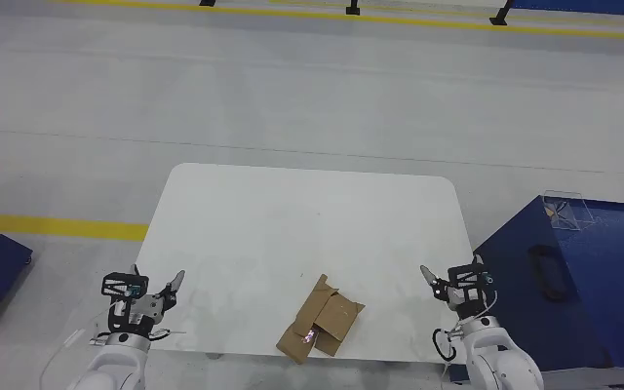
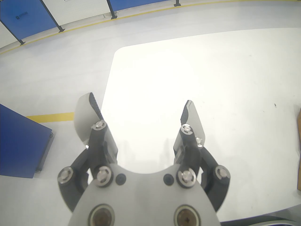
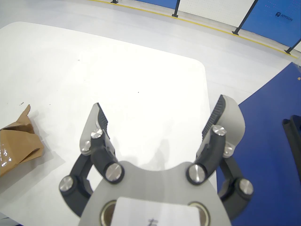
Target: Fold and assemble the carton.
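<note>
Left pincer (image 1: 157, 277) and right pincer (image 1: 450, 267) hang wide open and empty at the lower corners of the top view, with the brown carton (image 1: 322, 318) lying part-folded between them, low in the middle of the frame on the white table (image 1: 292, 214).

Close to the table's lower edge and well apart from both pincers, the carton could be pushed over that edge by a sideways shove rather than a clean pinch. Thin card with raised flaps on a smooth top gives fingertips only thin edges to catch, so a flap may slip free or crease the wrong way. Which panels are already folded is hard to make out. A shiny patch (image 3: 4, 157) on the card may be tape. Both wrist views cut the carton off at the frame edge, and its underside is hidden.
</note>
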Robot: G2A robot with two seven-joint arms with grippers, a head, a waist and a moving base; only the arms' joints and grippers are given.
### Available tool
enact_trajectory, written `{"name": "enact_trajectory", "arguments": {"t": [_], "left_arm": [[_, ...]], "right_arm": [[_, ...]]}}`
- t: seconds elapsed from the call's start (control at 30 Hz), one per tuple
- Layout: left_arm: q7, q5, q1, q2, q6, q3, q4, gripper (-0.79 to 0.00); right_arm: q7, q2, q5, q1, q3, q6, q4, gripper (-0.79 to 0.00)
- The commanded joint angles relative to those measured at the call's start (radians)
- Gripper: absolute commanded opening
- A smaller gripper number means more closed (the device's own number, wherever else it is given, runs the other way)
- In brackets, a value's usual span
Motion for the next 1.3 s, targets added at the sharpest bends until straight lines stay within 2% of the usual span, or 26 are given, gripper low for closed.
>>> {"name": "enact_trajectory", "arguments": {"t": [0.0, 0.07, 0.17, 0.23, 0.3, 0.37, 0.43, 0.5, 0.6, 0.73, 0.83, 1.03, 1.27], "left_arm": [[0.000, 0.000, 0.000, 0.000, 0.000, 0.000, 0.000, 0.000], [0.000, 0.000, 0.000, 0.000, 0.000, 0.000, 0.000, 0.000], [0.000, 0.000, 0.000, 0.000, 0.000, 0.000, 0.000, 0.000], [0.000, 0.000, 0.000, 0.000, 0.000, 0.000, 0.000, 0.000], [0.000, 0.000, 0.000, 0.000, 0.000, 0.000, 0.000, 0.000], [0.000, 0.000, 0.000, 0.000, 0.000, 0.000, 0.000, 0.000], [0.000, 0.000, 0.000, 0.000, 0.000, 0.000, 0.000, 0.000], [0.000, 0.000, 0.000, 0.000, 0.000, 0.000, 0.000, 0.000], [0.000, 0.000, 0.000, 0.000, 0.000, 0.000, 0.000, 0.000], [0.000, 0.000, 0.000, 0.000, 0.000, 0.000, 0.000, 0.000], [0.000, 0.000, 0.000, 0.000, 0.000, 0.000, 0.000, 0.000], [0.000, 0.000, 0.000, 0.000, 0.000, 0.000, 0.000, 0.000], [0.000, 0.000, 0.000, 0.000, 0.000, 0.000, 0.000, 0.000]], "right_arm": [[0.000, 0.000, 0.000, 0.000, 0.000, 0.000, 0.000, 0.000], [0.073, 0.001, 0.073, 0.005, 0.005, -0.070, 0.003, 0.000], [0.260, 0.012, 0.368, 0.032, 0.065, -0.335, 0.023, 0.000], [0.466, 0.024, 0.632, 0.059, 0.099, -0.531, 0.081, 0.000], [0.705, 0.039, 0.887, 0.107, 0.106, -0.642, 0.154, 0.000], [0.947, 0.054, 1.126, 0.171, 0.084, -0.670, 0.227, 0.000], [1.177, 0.066, 1.356, 0.237, 0.043, -0.643, 0.305, 0.000], [1.312, 0.079, 1.515, 0.298, -0.026, -0.508, 0.336, 0.000], [1.438, 0.100, 1.634, 0.363, -0.116, -0.382, 0.381, 0.000], [1.536, 0.123, 1.716, 0.431, -0.237, -0.285, 0.442, 0.000], [1.533, 0.136, 1.720, 0.491, -0.333, -0.287, 0.507, 0.000], [1.415, 0.131, 1.664, 0.586, -0.514, -0.405, 0.641, 0.000], [1.315, 0.097, 1.657, 0.711, -0.683, -0.505, 0.801, 0.000]]}}
